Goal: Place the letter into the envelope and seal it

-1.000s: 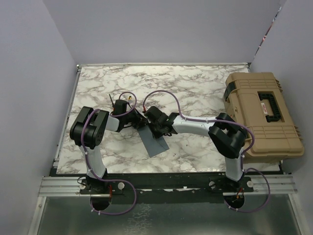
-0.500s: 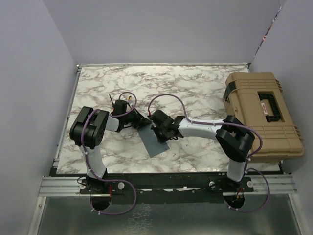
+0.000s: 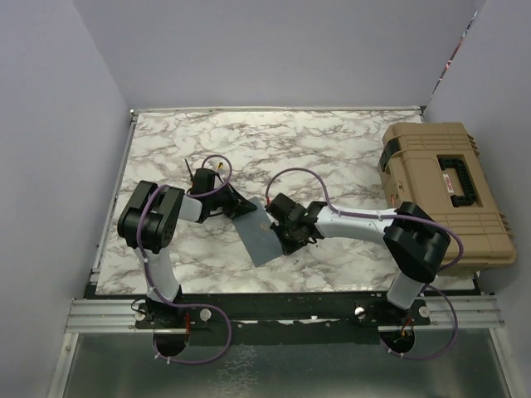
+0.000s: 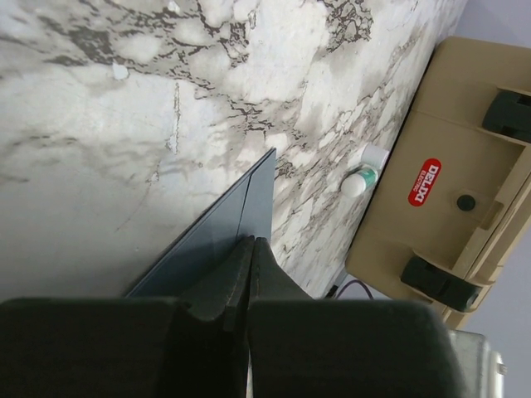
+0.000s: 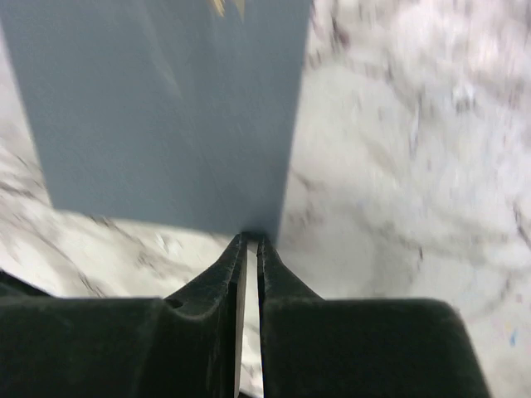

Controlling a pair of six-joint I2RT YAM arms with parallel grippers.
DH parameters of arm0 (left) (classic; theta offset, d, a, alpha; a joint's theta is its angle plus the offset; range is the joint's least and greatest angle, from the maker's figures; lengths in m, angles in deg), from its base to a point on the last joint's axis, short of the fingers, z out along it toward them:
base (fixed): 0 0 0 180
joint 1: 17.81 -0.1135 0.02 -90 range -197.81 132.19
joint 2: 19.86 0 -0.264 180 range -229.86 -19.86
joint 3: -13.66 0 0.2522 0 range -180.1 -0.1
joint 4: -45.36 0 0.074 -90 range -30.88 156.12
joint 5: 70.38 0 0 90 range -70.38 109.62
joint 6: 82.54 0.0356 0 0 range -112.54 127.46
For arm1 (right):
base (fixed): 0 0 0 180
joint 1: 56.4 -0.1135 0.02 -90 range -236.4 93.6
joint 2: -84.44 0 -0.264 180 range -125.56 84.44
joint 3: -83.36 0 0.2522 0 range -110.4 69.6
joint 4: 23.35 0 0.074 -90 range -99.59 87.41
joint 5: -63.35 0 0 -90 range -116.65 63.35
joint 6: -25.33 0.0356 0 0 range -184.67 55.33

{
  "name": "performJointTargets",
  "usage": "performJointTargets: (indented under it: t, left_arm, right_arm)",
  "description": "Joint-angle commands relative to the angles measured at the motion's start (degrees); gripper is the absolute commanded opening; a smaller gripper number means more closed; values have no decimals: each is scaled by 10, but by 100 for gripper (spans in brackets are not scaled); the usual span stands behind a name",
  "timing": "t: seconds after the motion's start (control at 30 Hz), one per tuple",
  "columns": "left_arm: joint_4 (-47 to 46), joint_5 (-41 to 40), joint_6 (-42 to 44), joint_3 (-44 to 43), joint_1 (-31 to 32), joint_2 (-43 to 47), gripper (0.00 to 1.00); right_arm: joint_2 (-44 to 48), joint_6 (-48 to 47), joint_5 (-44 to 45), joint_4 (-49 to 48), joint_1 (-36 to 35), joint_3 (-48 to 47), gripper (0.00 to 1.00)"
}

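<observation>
The envelope (image 3: 259,236) was near the middle of the marble table (image 3: 348,149); whether it lay flat or was lifted was unclear. The left gripper (image 3: 239,209) was pressed down on its 11 o'clock corner, and the right gripper (image 3: 284,239) slid along its 3 o'clock edge. The right wrist view was blurred, and a thin pale strip between those fingers could not be identified.
</observation>
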Motion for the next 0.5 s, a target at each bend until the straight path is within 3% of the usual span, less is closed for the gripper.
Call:
performJointTargets:
  t: [0.0,0.13,0.3,0.47]
  left_arm:
    - [113,-54,68,-6,-9,16,0]
    - [198,-45,127,-63,-5,62,9]
    - [234,-18,151,-96,-5,135,31]
    - [305,-71,186,-120,-5,207,43]
  right_arm:
    - [36,10,-30,142,6,6,13]
    - [76,-9,-42,124,45,-24,14]
    - [88,-14,-9,107,112,-62,21]
    - [90,-141,5,78,149,-80,40]
